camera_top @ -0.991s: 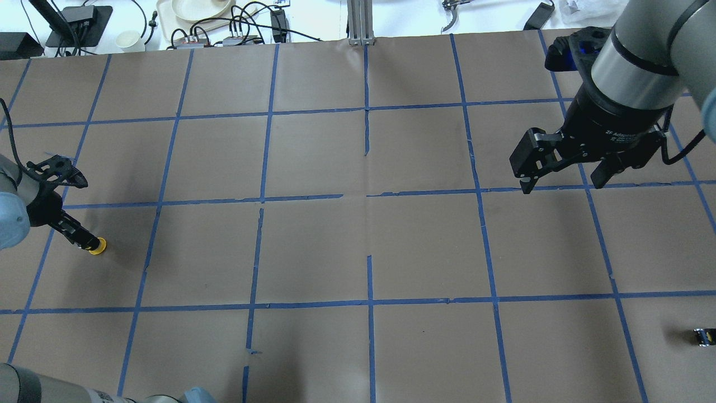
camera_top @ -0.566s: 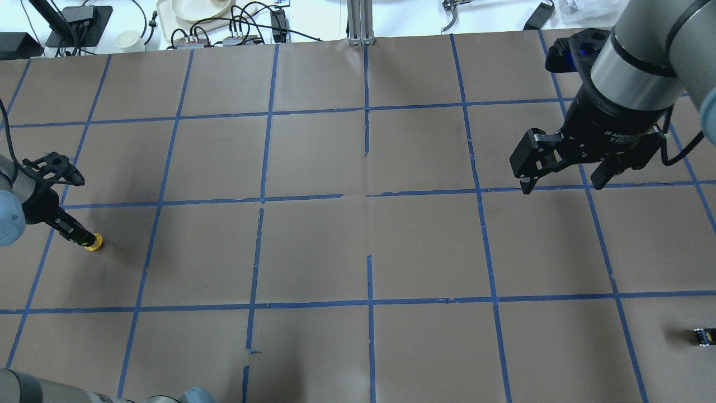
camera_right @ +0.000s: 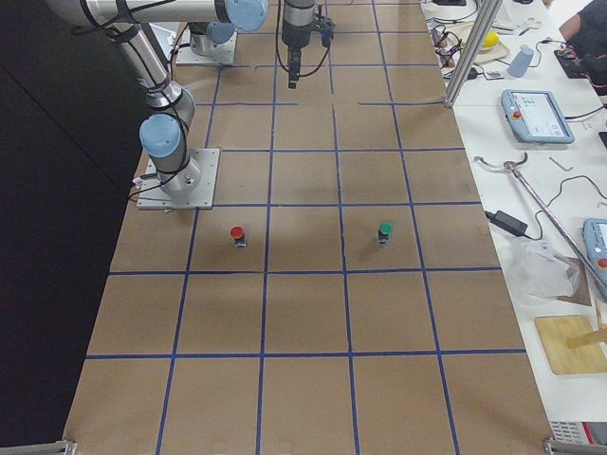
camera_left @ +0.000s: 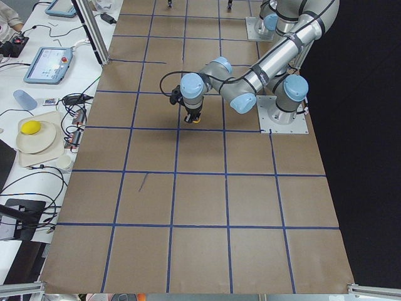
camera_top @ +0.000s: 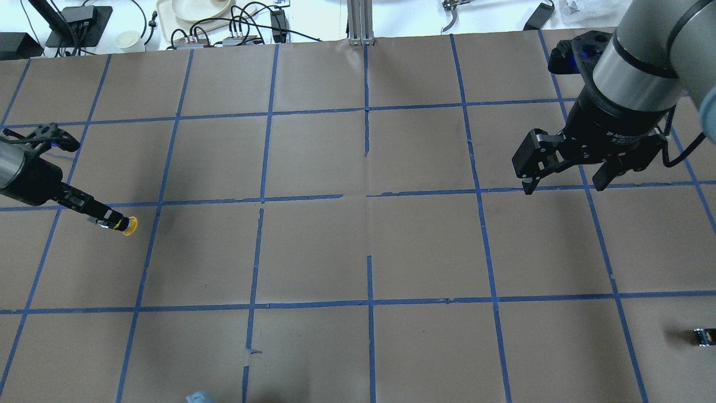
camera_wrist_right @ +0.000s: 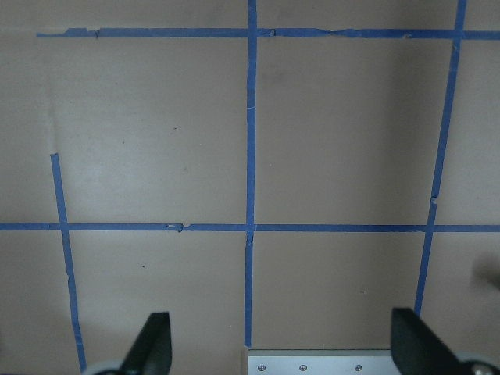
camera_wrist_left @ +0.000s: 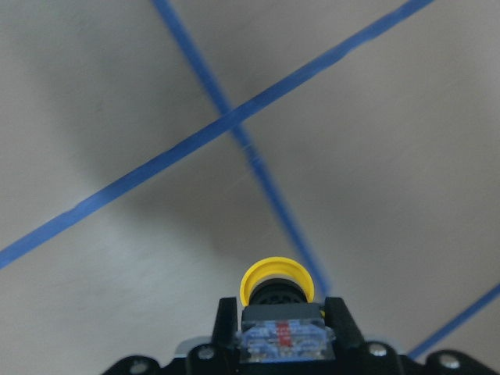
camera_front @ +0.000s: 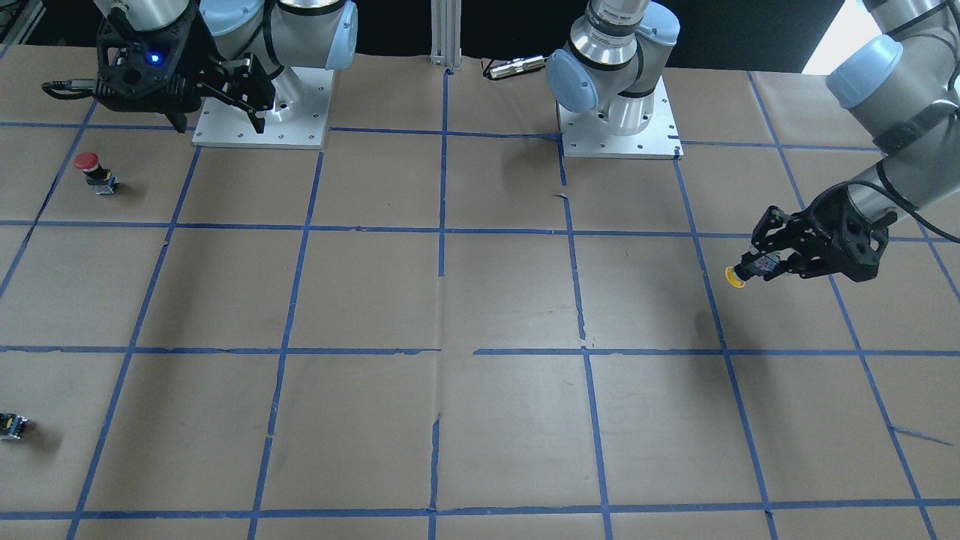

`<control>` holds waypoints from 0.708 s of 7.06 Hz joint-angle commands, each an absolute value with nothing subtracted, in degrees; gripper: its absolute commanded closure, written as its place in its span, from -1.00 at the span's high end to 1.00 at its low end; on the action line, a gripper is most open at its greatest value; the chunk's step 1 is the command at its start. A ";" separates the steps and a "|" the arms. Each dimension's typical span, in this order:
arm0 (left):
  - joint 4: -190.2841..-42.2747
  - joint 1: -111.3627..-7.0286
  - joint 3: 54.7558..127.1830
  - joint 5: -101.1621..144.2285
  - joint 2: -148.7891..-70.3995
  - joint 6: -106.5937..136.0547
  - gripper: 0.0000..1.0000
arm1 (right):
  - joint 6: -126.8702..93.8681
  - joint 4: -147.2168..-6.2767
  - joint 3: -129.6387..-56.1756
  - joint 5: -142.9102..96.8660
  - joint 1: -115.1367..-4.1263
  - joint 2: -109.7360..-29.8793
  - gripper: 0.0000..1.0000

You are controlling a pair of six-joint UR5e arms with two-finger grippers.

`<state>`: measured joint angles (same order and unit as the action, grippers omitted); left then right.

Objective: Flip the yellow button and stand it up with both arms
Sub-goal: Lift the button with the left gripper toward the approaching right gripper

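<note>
Left wrist-mounted view up close: the yellow button (camera_wrist_left: 276, 291) is pinched by its contact block in the left end effector (camera_wrist_left: 280, 316), with the cap sticking out forward and lifted clear of the counter (camera_wrist_left: 375, 156). The cap is probably left exposed so it can be grabbed for the flip. Way across, the right end effector (camera_top: 565, 178) is held spread wide and empty, presumably for the handover.

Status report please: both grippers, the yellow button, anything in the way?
Left gripper shut on yellow button, held off the table, cap down. Right gripper open, empty. Red button stands apart, not between the grippers.
</note>
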<state>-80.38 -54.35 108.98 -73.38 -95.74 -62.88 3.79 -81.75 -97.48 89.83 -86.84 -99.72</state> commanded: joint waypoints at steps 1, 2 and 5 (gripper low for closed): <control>-92.51 -60.09 106.79 -55.38 -93.52 -55.15 -0.69 | -1.44 -82.00 -96.60 87.12 -86.31 -99.49 1.00; -93.85 -64.82 106.79 -48.76 -91.34 -47.80 -0.69 | -6.71 -82.18 -96.33 79.44 -86.22 -98.62 1.00; -93.51 -76.35 106.61 -28.35 -86.85 -23.53 -0.73 | -13.79 -82.79 -95.36 60.62 -81.85 -98.09 1.00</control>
<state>-93.45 -72.44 106.65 -35.29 -88.77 -31.64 -11.80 -82.76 -95.48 68.42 -84.06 -98.20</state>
